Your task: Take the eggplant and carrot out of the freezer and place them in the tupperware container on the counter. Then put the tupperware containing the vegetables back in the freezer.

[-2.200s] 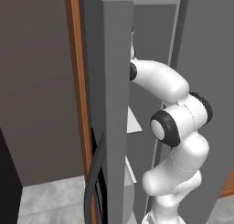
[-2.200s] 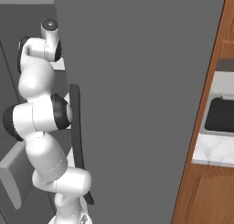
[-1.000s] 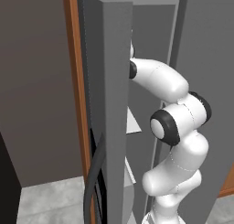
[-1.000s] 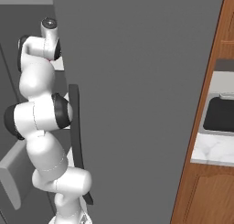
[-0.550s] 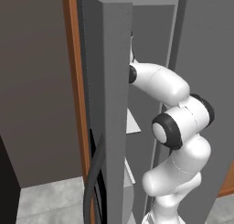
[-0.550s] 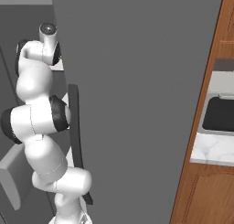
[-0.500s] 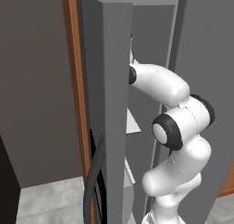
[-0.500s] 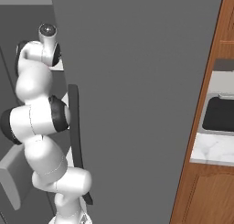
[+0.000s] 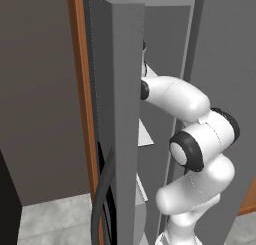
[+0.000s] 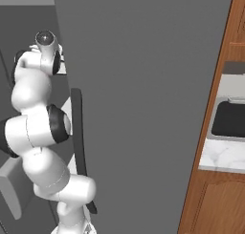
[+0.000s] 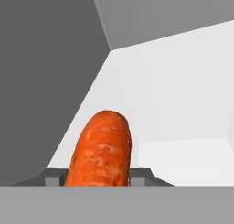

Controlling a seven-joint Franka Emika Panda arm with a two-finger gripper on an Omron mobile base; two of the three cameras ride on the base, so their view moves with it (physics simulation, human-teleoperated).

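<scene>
In the left base view, a brown wood panel (image 9: pixel 80 89) is seen at far left, then the freezer (image 9: pixel 125 114) w/ its grey door edge-on and the dark curved door handle (image 9: pixel 102 199) low beside it. White inner shelves (image 9: pixel 145 136) are glimpsed just right of the door edge. The white arm (image 9: pixel 192 139) is bent up from lower right and is reached into the freezer interior; its hand is hidden behind the door edge.

In the right base view, the arm is stacked at left, its top joint against the freezer opening. The handle is seen just right of the arm, then the broad grey door face. At far right, the counter (image 10: pixel 225 156) is seen w/ a dark sink (image 10: pixel 229 118) set in it, over brown cabinets (image 10: pixel 215 204).

In the hand view, the carrot (image 11: pixel 101 150) is seen close up at bottom centre, rising between the two dark fingertips (image 11: pixel 139 175), w/ white freezer walls behind. The gripper (image 11: pixel 98 177) appears clamped on the carrot: a tip sits tight at each side, though contact is partly cut off by the frame's lower edge.
</scene>
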